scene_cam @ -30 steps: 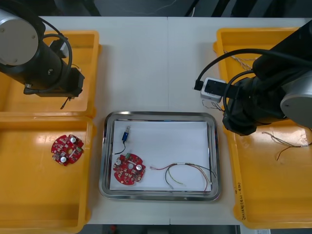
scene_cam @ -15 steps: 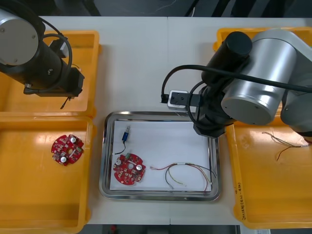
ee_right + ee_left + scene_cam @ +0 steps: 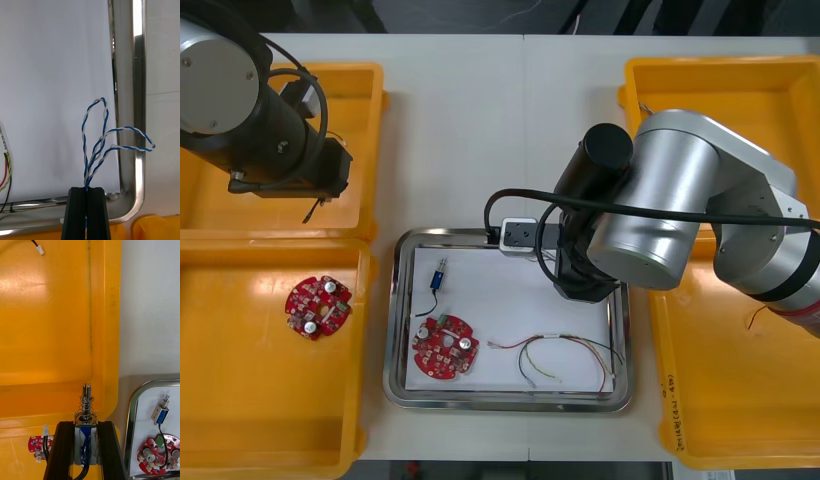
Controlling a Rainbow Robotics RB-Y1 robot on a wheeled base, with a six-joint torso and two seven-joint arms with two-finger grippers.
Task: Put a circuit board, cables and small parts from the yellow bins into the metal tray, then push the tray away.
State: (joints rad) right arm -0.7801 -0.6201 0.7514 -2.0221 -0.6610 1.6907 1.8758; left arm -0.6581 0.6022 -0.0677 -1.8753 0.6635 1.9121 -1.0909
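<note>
Swinging in from over the far yellow plastic bin (image 3: 700,70) on its own side, the right arm has carried the right hand (image 3: 88,189) across to the shiny rectangular metal tray (image 3: 390,330) within the last second. Its black fingers are pinched tight on the twisted blue and white cable (image 3: 89,169), whose loops fan out ahead of the fingertips, one over the tray's white floor and one across the rim by a corner. That suggests the carry is nearly done and only the release remains, best made once the hand sits farther inside so no loop drapes over the rim. Beyond the hand in the tray lie a round red circuit board (image 3: 444,350), a thin red and yellow cable (image 3: 555,358) and a blue-bodied small metal part (image 3: 439,275). The left hand (image 3: 85,423) has not moved, clamped on a spring-tipped small metal part (image 3: 86,405) above the opposite far bin.
</note>
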